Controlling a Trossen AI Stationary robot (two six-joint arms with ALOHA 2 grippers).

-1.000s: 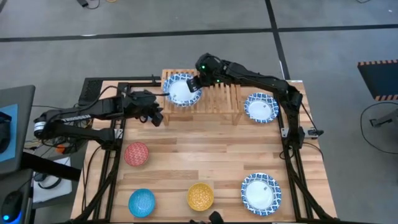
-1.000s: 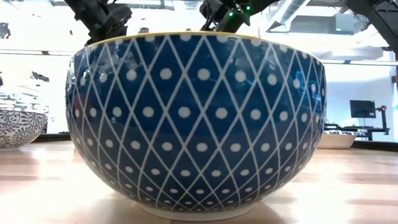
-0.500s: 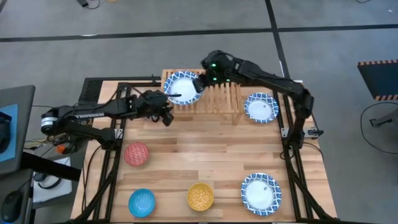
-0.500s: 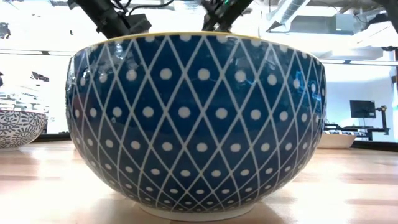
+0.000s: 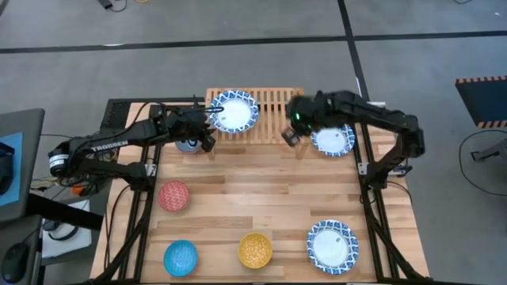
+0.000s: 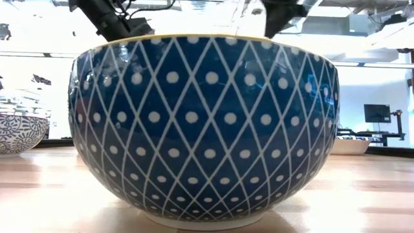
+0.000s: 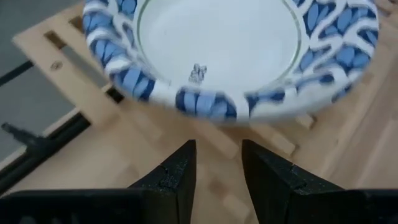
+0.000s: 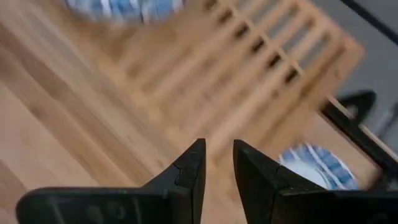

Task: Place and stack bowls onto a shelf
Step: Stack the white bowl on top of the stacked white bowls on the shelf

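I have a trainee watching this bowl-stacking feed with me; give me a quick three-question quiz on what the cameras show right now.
1. True or false: a patterned white bowl sits on the left end of the wooden shelf.
2. Which gripper is nearest that bowl: A) left gripper, B) right gripper?
3. How many bowls lie on the table, off the shelf, in the overhead view?

Key
1. True.
2. A. It is just off the shelf's left front corner, holding nothing; the right gripper hangs over the shelf's right end, also holding nothing.
3. Six: red, bright blue, yellow, two patterned white, and one partly hidden under the left arm.
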